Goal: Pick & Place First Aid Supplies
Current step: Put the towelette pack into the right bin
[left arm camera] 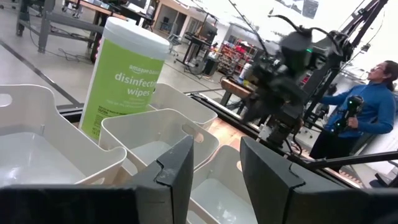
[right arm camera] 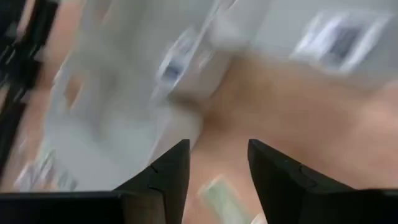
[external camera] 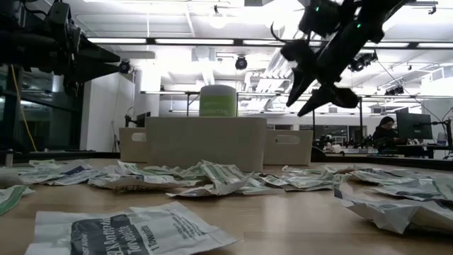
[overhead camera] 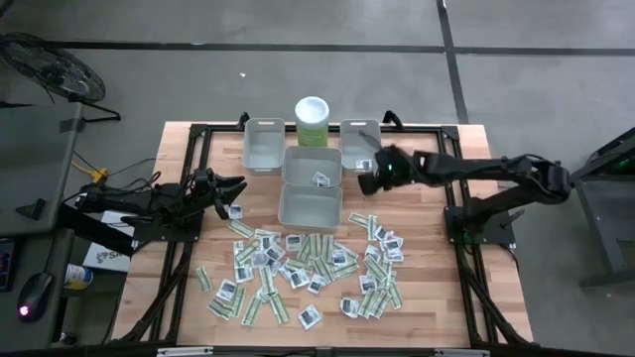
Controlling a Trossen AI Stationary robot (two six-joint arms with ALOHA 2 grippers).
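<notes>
Barely begun — nearly all the first aid supplies (overhead camera: 298, 268) lay scattered on the worktop (overhead camera: 437, 297), a few packets binned; right end effector (overhead camera: 369, 181) apart and empty, left end effector (overhead camera: 236, 188) apart.

Right gripper (overhead camera: 369, 181) hanging raised mid-table with fingers parted, left gripper (overhead camera: 236, 188) waiting left, fingers parted

Four grey plastic bins (overhead camera: 310, 203) cluster at upper centre of the wooden table (overhead camera: 446, 297), a pale green wipes canister (overhead camera: 312, 121) with a white lid standing just behind them; a person in blue (left arm camera: 357, 109) stands at far right
</notes>
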